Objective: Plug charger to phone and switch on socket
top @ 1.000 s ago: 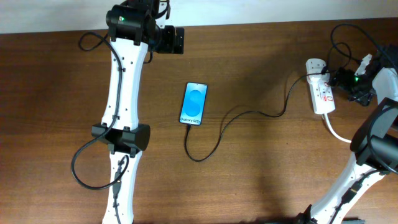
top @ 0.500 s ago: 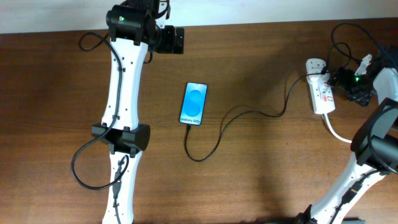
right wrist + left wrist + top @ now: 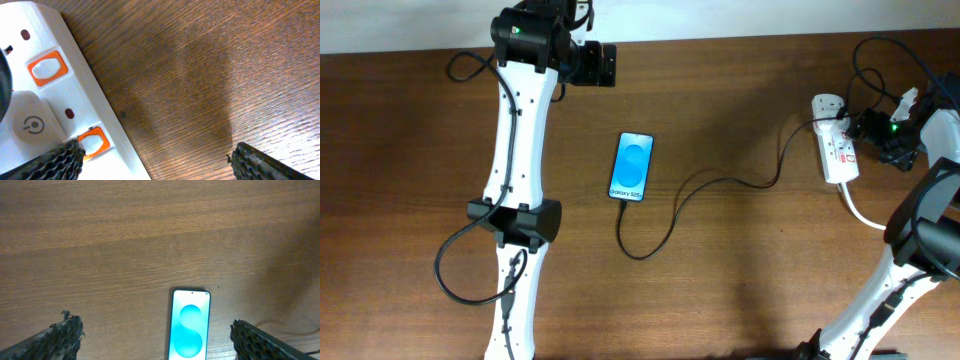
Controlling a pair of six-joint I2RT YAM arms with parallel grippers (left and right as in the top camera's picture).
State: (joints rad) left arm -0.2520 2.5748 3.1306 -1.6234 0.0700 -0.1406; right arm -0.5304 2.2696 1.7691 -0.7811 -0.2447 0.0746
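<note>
The phone [image 3: 632, 167] lies screen up mid-table, its blue screen lit; it also shows in the left wrist view [image 3: 189, 330]. The charger's thin black cable [image 3: 690, 195] runs from the phone's near end in a loop across to a white adapter [image 3: 30, 122] plugged into the socket [image 3: 836, 145] at the right. The socket's orange-red switches [image 3: 47, 67] show in the right wrist view. My right gripper [image 3: 155, 162] is open, one fingertip over the socket at a switch. My left gripper [image 3: 155, 340] is open and empty, above the table beyond the phone's far end.
A thick white cord [image 3: 860, 212] leaves the socket toward the right edge. Black arm cables [image 3: 875, 60] loop at the back right. My left arm [image 3: 515, 180] stretches along the left side of the wooden table [image 3: 740, 290].
</note>
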